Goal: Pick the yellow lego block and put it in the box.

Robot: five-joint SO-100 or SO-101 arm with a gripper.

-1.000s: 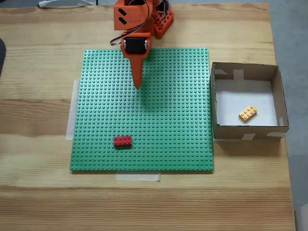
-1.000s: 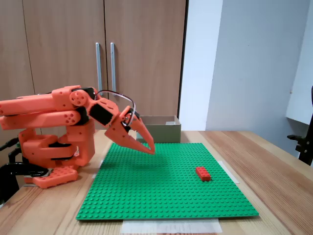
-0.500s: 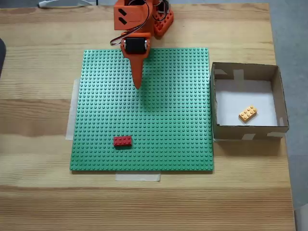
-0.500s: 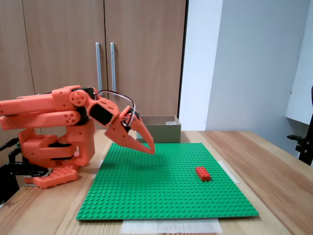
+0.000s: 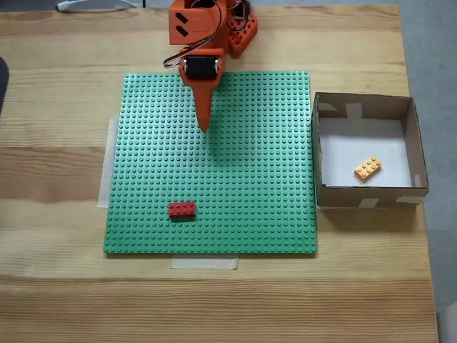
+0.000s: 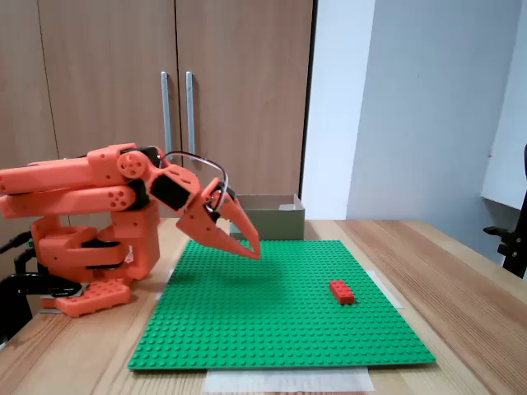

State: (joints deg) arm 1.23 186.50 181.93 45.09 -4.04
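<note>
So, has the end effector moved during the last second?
No. In a fixed view, the end effector tip lies at the same spot over the green baseplate, equally far from the red brick.

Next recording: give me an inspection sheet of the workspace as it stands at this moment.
Surface: wooden table with a green studded baseplate taped down.
Job's things: yellow lego block lies inside the box, on its white bottom.
Clutter: red brick on the baseplate, near its front edge in a fixed view.
Hand: hand shut, empty, tip hovering above the baseplate.
Cables: black and white wires looped over the wrist.
Surroundings: wooden cabinet doors, white wall behind.
</note>
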